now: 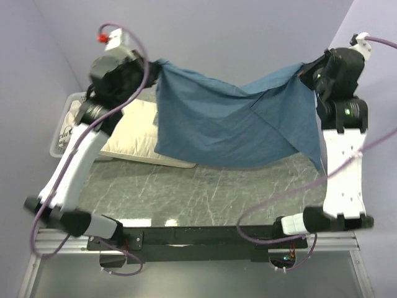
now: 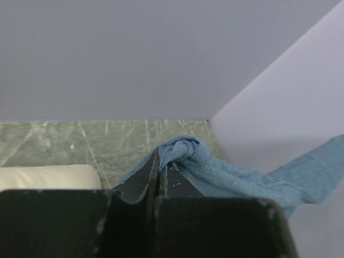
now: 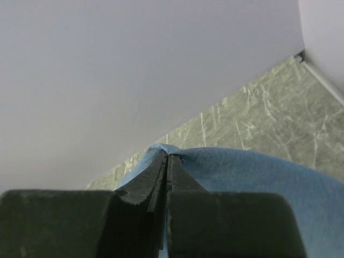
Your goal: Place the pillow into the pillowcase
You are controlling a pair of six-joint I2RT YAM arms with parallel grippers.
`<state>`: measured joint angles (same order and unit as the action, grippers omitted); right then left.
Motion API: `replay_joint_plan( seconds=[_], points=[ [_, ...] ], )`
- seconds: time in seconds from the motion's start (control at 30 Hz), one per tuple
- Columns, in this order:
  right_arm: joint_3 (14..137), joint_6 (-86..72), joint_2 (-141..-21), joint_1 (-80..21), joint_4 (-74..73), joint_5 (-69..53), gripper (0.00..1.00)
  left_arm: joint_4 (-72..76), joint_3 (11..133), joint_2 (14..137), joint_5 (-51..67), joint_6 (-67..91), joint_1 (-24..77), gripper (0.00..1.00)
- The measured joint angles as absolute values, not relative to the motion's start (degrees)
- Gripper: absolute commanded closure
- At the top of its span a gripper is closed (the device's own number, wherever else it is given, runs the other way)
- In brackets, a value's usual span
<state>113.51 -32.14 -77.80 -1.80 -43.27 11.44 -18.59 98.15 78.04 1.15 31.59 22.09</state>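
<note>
We hold the pillowcase (image 1: 229, 124) spread, left tool (image 1: 156, 66) and right tool (image 1: 302, 72) each clamped on a corner; next we likely open it toward the pillow (image 1: 133, 133).

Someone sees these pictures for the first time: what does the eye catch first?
A large dusty-blue thin fabric pillowcase hangs like a hammock over the green marbled table, its upper corners pinched in the shut left gripper and right gripper. Behind it, at the left, a plump cream-white pillow lies on the table, not yet inside.
</note>
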Motion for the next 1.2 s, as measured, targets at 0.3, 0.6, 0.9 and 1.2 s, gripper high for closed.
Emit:
replay_joint_plan(
  seconds=[0.3, 0.6, 0.9, 1.2],
  points=[
    [119.3, -37.1, -82.5, 11.1, -44.7, -0.3, 1.00, -11.1, 106.2, 90.5, 8.8, 35.7, 22.0, 0.99],
    [72.3, -37.6, -50.7, 12.0, -32.2, -7.3, 0.47, 4.5, 64.0, 60.2, 7.4, 41.3, 26.5, 0.99],
    [31.1, -37.9, -34.1, 6.5, -29.0, -10.8, 0.40, 13.0, 20.4, 62.1, -4.8, 54.1, 52.7, 0.99],
    [32.2, -39.2, -51.0, -18.5, -18.2, 2.5, 0.36, 10.2, 16.8, 63.7, -20.6, 69.5, 64.9, 0.99]
  ],
)
